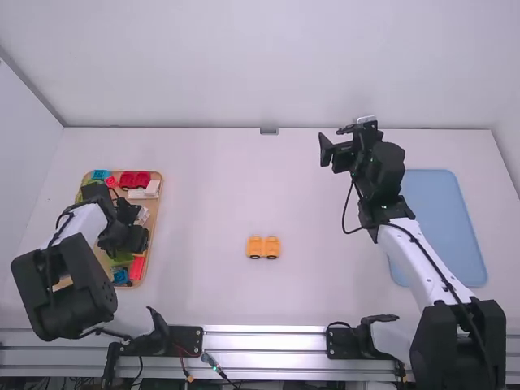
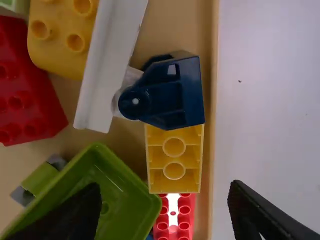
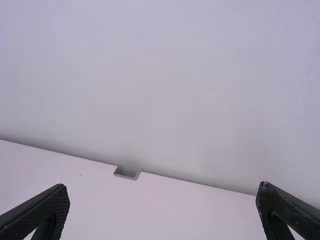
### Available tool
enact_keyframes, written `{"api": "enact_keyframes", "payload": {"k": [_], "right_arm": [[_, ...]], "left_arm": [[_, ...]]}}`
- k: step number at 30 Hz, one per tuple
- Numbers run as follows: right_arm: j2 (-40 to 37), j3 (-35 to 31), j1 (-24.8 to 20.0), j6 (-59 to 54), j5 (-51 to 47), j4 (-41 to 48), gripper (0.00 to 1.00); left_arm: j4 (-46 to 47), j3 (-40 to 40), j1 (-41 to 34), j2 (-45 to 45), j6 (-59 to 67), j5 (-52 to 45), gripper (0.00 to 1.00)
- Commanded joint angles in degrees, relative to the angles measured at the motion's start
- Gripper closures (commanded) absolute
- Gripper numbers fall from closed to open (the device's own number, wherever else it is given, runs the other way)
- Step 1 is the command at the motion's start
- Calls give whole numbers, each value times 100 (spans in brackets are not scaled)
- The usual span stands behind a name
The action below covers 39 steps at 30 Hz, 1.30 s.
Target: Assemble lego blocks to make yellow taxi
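Taxi looks early-stage: yellow wheeled part [image 1: 255, 247] on bench [image 1: 203, 292], body likely left to build from bricks [image 2: 174, 156] in tray [image 2: 215, 100] below left gripper [image 2: 165, 186], spread empty like right gripper [image 3: 163, 187].

White links [image 1: 412, 258] — boxy black joints [image 1: 65, 286] | thin black cables [image 1: 445, 280] | black fingers [image 3: 47, 206] — textured, tapered

You have a blue tray [image 1: 443, 211] lying flat on the right part of the white table [image 1: 195, 195]. At the table's far edge, near the middle, you see a small grey bracket [image 1: 268, 131] by the pale back wall [image 1: 268, 65]. A metal rail [image 1: 264, 343] runs along your near edge.
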<state>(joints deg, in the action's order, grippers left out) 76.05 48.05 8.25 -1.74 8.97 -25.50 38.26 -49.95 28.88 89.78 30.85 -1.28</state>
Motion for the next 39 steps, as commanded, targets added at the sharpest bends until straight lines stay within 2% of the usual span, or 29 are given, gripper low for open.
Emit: {"api": "enact_keyframes", "payload": {"k": [1, 6, 8, 10, 16, 23, 39], "right_arm": [[-79, 219, 0, 28, 7, -20, 1], [-79, 219, 7, 26, 17, -26, 1], [-79, 219, 7, 37, 22, -37, 1], [-79, 219, 7, 46, 22, -70, 1], [-79, 219, 7, 48, 24, -114, 1], [-79, 219, 7, 46, 44, -116, 1], [-79, 219, 11, 48, 46, -109, 1]], "left_arm": [[46, 48, -11, -162, 81, -66, 34], [28, 55, -42, -131, 9, -205, 27], [-2, 59, -44, -85, 7, -286, 30], [-37, 79, -44, -61, 4, -330, 37], [-374, 315, 2, -61, 7, -264, 37], [-734, 516, -4, -61, 7, -236, 48], [-835, 525, 2, -61, -105, -236, 54]]}}
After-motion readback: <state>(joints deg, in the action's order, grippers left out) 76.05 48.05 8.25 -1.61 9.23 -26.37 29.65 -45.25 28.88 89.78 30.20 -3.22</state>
